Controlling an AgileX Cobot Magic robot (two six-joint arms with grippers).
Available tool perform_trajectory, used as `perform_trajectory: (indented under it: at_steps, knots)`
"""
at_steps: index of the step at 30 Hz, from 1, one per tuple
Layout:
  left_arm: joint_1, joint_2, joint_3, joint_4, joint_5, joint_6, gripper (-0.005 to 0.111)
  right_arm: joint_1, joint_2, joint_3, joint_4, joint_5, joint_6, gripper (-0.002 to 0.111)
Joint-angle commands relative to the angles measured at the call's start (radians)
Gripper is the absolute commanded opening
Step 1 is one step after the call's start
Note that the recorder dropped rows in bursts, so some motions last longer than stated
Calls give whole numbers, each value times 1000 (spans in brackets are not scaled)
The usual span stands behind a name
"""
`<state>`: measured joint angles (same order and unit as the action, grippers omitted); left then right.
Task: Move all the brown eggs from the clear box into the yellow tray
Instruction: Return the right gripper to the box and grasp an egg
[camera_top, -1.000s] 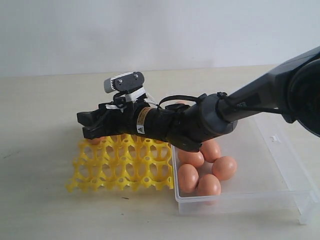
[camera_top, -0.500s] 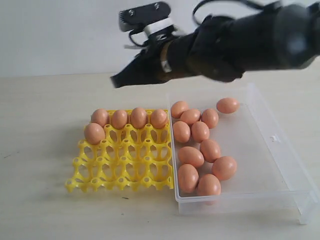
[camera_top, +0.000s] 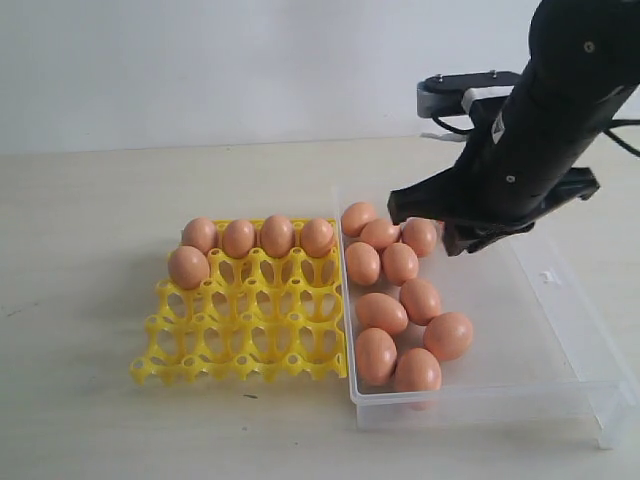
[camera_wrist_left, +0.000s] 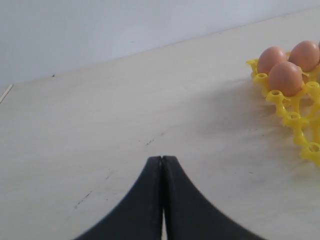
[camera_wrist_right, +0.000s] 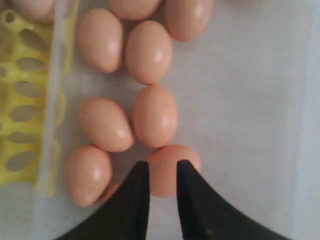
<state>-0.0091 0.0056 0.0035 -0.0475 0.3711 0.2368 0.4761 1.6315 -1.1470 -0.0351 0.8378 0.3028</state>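
Five brown eggs sit in the yellow tray: a full back row and one at the left of the second row. Several more eggs lie in the clear box. My right gripper hangs above the back of the box, a little open and holding nothing. In the right wrist view its gripper points down at one egg below the gap. My left gripper is shut and empty over bare table, apart from the tray's corner.
The tray and the box stand side by side, touching, on a pale wooden table. A white wall rises behind. The box's right half holds just one egg, at the back.
My right arm rose from the tray's left end and swung right over the box. An egg now sits in the second row's left cup. The jaws shut, then parted slightly.
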Motion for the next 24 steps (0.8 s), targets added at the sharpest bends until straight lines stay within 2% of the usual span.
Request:
perform_trajectory:
  at_steps: [1,3,5,13,24]
  knots:
    - [-1,-6,-4,-3,-7,0,0,-7,33,19,230,-150,-202,43]
    - [-1,-6,-4,-3,-7,0,0,-7,66,19,234,-166,-208,57]
    - [-1,-6,-4,-3,-7,0,0,-7,105,19,210,-166,-203,64]
    - [-1,-6,-4,-3,-7,0,0,-7,198,19,-2,-233,-22,63]
    - [-1,-6,-4,-3,-7,0,0,-14,258,12,-8,-290,-23,63]
